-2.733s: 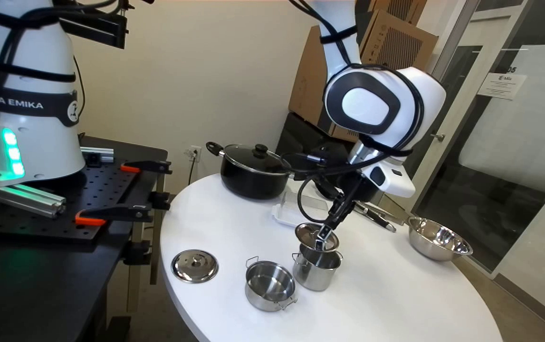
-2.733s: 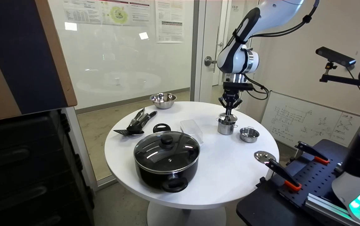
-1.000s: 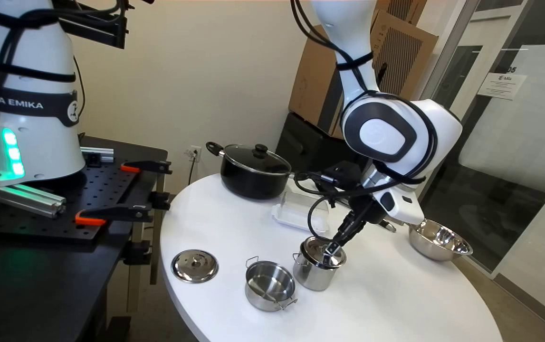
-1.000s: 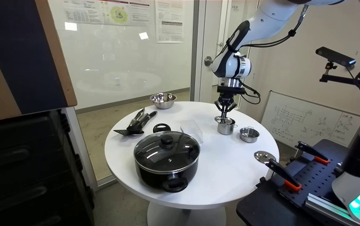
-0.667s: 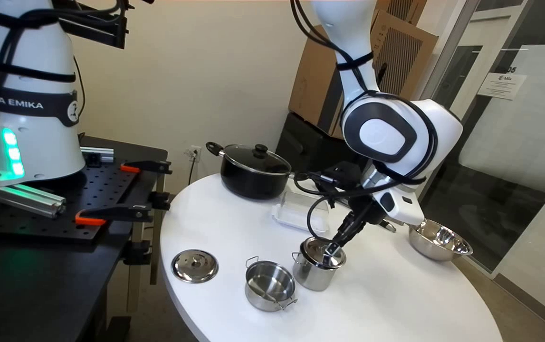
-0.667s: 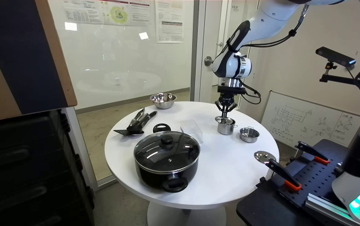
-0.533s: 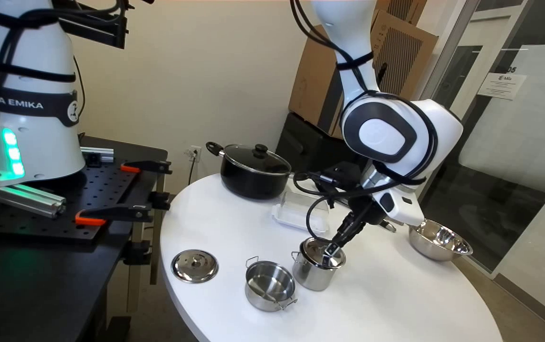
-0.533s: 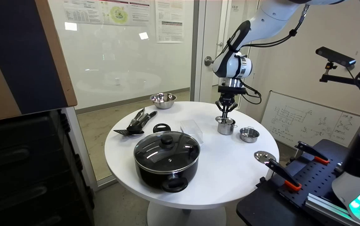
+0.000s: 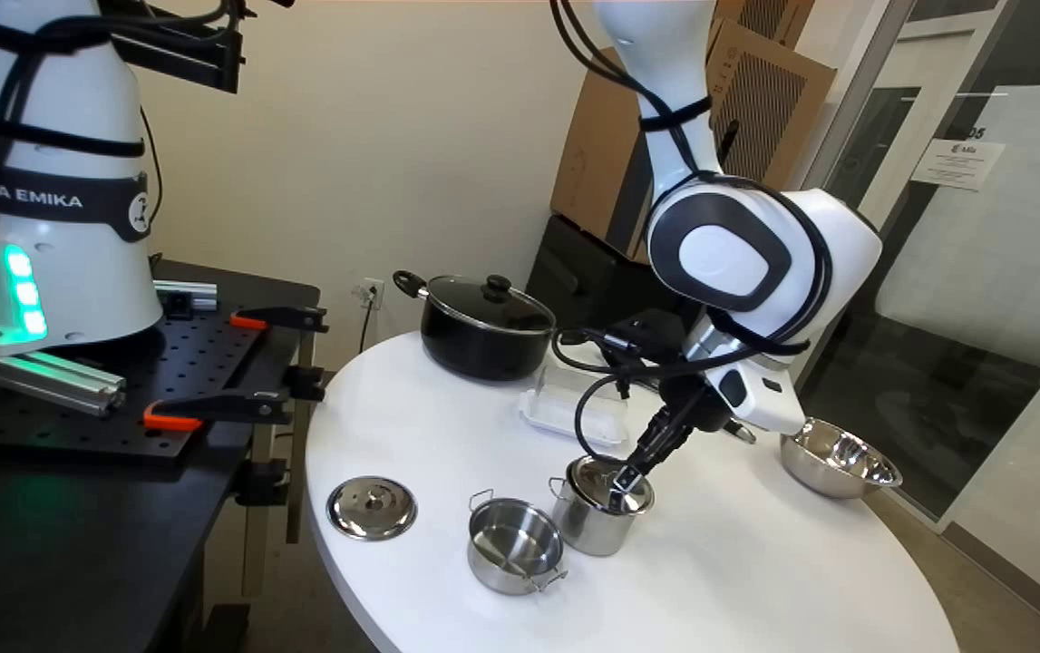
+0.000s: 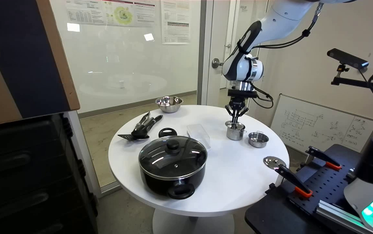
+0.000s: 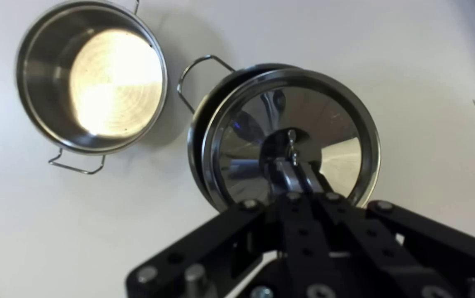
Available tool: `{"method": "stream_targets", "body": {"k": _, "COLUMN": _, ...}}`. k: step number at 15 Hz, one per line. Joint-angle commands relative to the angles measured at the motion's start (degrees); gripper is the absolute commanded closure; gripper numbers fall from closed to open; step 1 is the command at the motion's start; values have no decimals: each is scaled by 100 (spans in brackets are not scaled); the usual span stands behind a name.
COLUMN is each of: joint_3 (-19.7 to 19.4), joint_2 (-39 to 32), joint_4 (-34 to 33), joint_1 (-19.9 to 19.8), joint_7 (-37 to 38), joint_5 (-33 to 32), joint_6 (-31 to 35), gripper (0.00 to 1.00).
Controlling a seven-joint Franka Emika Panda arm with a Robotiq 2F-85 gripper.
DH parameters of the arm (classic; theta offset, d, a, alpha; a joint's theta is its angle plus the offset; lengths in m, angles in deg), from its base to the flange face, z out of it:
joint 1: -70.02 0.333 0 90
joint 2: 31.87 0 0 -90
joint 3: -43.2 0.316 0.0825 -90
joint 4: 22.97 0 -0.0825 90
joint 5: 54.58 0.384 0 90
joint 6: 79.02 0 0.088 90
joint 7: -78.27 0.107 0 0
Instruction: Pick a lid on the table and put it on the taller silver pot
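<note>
My gripper (image 11: 294,166) is shut on the knob of the small silver lid (image 11: 303,105), its fingers close together. It shows over the lid in both exterior views (image 9: 626,482) (image 10: 235,125). The lid is at the mouth of the taller silver pot (image 9: 590,531), touching or just above its rim. In the wrist view it sits off-centre, away from the wider pot, and a dark crescent of the pot's opening shows at its left. In an exterior view the lid (image 10: 228,123) looks slightly tilted over the pot (image 10: 235,134).
The wider, shorter pot (image 9: 506,573) stands close beside the taller pot. The larger lid (image 9: 373,510) lies near the table edge. A black lidded pot (image 10: 173,177), a clear plastic container (image 10: 199,135), utensils (image 10: 144,126) and a steel bowl (image 10: 169,106) are elsewhere on the table.
Since 2.7 s ago the lid has come down from above onto the pot's mouth. In the last half second the gripper, lid and taller pot have shifted slightly toward the wider pot.
</note>
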Motion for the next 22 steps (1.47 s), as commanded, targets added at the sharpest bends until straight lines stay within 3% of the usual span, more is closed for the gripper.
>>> {"method": "stream_targets", "body": {"k": 1, "joint_3": -2, "joint_2": 125, "joint_4": 283, "joint_1": 29, "joint_7": -135, "joint_5": 130, "joint_6": 133, "gripper": 91}}
{"method": "stream_targets", "body": {"k": 4, "joint_3": 14, "joint_2": 224, "joint_4": 430, "joint_1": 38, "joint_7": -188, "joint_5": 137, "joint_6": 235, "gripper": 100}}
{"method": "stream_targets", "body": {"k": 14, "joint_3": 64, "joint_2": 594, "joint_4": 1050, "joint_1": 26, "joint_7": -365, "joint_5": 159, "joint_6": 654, "gripper": 99}}
{"method": "stream_targets", "body": {"k": 15, "joint_3": 58, "joint_2": 619, "joint_4": 1091, "joint_1": 28, "joint_7": -366, "joint_5": 148, "joint_6": 665, "gripper": 73}}
{"method": "stream_targets", "body": {"k": 17, "joint_3": 60, "joint_2": 668, "joint_4": 1181, "joint_1": 29, "joint_7": -363, "joint_5": 153, "joint_6": 722, "gripper": 67}}
{"method": "stream_targets", "body": {"k": 22, "joint_3": 77, "joint_2": 801, "joint_4": 1361, "joint_1": 39, "joint_7": -367, "joint_5": 167, "joint_6": 875, "gripper": 30}}
